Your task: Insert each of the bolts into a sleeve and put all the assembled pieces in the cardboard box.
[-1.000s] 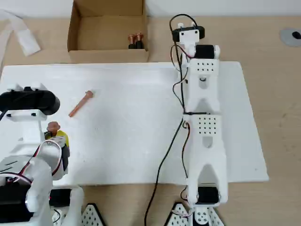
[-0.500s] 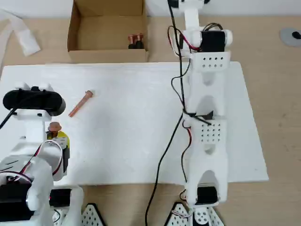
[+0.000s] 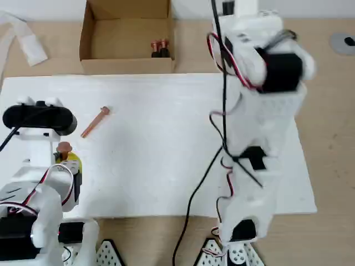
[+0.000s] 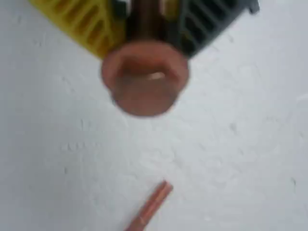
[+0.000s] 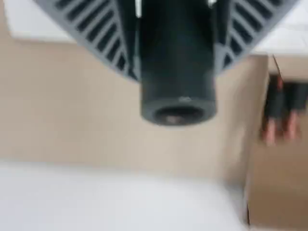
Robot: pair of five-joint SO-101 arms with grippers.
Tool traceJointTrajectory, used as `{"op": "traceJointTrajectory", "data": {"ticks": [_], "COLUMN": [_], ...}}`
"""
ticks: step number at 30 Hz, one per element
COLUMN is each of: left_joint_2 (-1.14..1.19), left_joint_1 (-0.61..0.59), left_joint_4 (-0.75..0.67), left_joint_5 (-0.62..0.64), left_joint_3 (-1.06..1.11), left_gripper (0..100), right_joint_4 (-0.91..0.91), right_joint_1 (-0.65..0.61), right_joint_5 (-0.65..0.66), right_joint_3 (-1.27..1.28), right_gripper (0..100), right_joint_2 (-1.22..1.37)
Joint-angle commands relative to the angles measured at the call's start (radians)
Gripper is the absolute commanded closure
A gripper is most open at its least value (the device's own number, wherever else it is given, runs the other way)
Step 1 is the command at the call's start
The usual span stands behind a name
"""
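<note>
My left gripper is shut on a copper bolt, head outward, at the left side of the white mat; the same bolt head shows in the high view. A second copper bolt lies loose on the mat, its tip visible in the left wrist view. My right gripper is shut on a black sleeve, raised above the wood table near the mat's far edge. The cardboard box at the far left holds two assembled pieces, also seen as assembled pieces from the right wrist.
The right arm rises tall over the mat's right half. White paper lies on the table left of the box. A grey disc sits at the far right edge.
The right arm has lifted and swung up toward the camera with the sleeve, away from the table's far side. The left arm and the loose bolt have stayed put.
</note>
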Motion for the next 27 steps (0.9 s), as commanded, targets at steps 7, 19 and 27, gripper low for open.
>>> {"op": "traceJointTrajectory", "data": {"ticks": [7, 19, 27], "left_joint_2": [0.001, -0.005, -0.005], "left_joint_1": [-0.009, -0.008, -0.006], "left_joint_4": [-0.112, -0.244, -0.391], "left_joint_5": [-0.005, 0.0, 0.002], "left_joint_3": [0.017, 0.14, 0.21], "left_gripper": [99, 99, 99], "right_joint_4": [0.018, 0.017, 0.006], "right_joint_1": [-0.019, -0.019, -0.019], "right_joint_5": [0.002, 0.008, 0.009], "right_joint_3": [0.07, 0.834, 1.299], "right_gripper": [98.8, 98.8, 98.8], "right_joint_2": [-0.383, -0.964, -1.236]}}
